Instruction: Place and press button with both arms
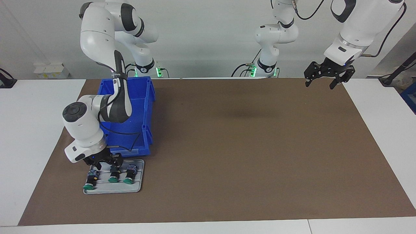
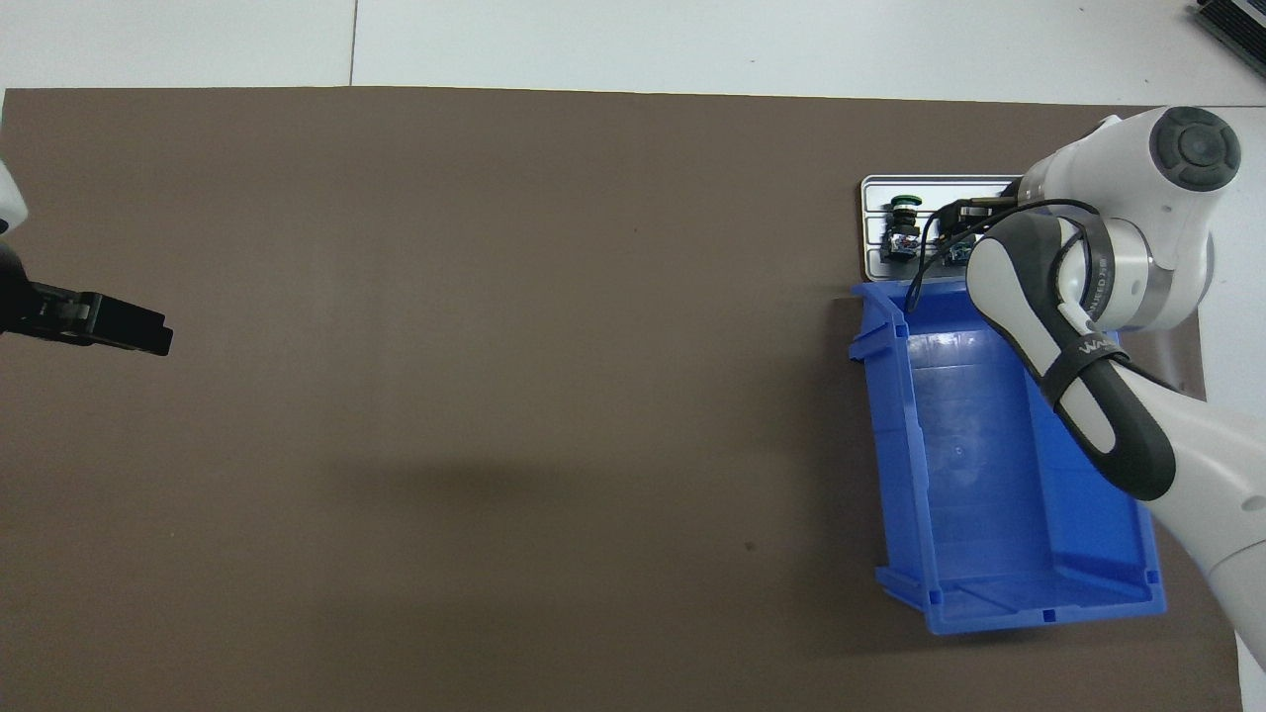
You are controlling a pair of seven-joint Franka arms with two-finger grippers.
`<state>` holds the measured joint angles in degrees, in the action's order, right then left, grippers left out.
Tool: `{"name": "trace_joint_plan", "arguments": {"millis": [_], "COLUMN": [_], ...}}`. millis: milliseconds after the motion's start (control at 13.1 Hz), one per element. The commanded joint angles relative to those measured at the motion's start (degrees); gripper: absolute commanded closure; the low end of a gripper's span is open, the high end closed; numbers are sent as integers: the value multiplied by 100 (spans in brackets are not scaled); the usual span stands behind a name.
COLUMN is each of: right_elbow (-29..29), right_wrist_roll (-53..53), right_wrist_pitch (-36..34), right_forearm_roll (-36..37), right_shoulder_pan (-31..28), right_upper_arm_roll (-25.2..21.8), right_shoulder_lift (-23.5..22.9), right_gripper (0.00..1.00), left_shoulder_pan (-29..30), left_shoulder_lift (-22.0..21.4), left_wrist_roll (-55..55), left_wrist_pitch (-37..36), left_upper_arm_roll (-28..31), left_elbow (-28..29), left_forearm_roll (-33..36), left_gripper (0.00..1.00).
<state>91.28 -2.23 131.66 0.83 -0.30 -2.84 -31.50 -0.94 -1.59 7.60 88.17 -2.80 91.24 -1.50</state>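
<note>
Three green-capped buttons lie side by side on a grey tray (image 1: 139, 182) on the brown mat. The button (image 1: 113, 177) is the middle one, with a black body and a bluish base. My right gripper (image 1: 107, 165) is down on the tray at that button's base end, and its wrist hides the contact. The overhead view shows only the tray (image 2: 880, 188) and the button (image 2: 902, 220) toward the left arm's end, because the right arm covers the rest. My left gripper (image 1: 320, 85) hangs open and empty above the mat toward the left arm's end, and it waits there.
A button with a yellow spot (image 1: 91, 179) lies at the tray's outer end, and a third button (image 1: 130, 175) lies beside the middle one. A blue bin (image 1: 143, 107) (image 2: 989, 445) stands right next to the tray, nearer the robots, and the right arm reaches over it.
</note>
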Motion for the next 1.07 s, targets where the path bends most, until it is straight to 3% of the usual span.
{"name": "trace_joint_plan", "arguments": {"millis": [0, 305, 533, 609, 685, 990], "right_elbow": [126, 417, 426, 408, 373, 49], "right_wrist_roll": [-138, -208, -243, -243, -226, -173], "right_wrist_pitch": [359, 695, 668, 616, 589, 248], "right_forearm_roll": [-75, -75, -75, -75, -66, 22], "right_shoulder_pan": [-14, 3, 12, 3, -5, 3], "right_upper_arm_roll": [20, 20, 20, 20, 20, 20], "right_shoulder_lift": [-120, -137, -137, -129, -120, -137], "right_gripper": [23, 28, 40, 49, 64, 100], "left_shoulder_pan": [68, 68, 68, 68, 68, 68], "left_shoulder_lift": [-175, -175, -175, -175, -175, -175], "left_wrist_roll": [31, 31, 31, 31, 31, 40], "left_wrist_pitch": [60, 60, 60, 60, 60, 60], "left_upper_arm_roll": [-27, -27, -27, -27, -27, -27], "left_elbow": [201, 201, 201, 201, 201, 201], "left_forearm_roll": [-17, -17, -17, -17, -17, -17], "left_gripper": [0, 0, 0, 0, 0, 0]}}
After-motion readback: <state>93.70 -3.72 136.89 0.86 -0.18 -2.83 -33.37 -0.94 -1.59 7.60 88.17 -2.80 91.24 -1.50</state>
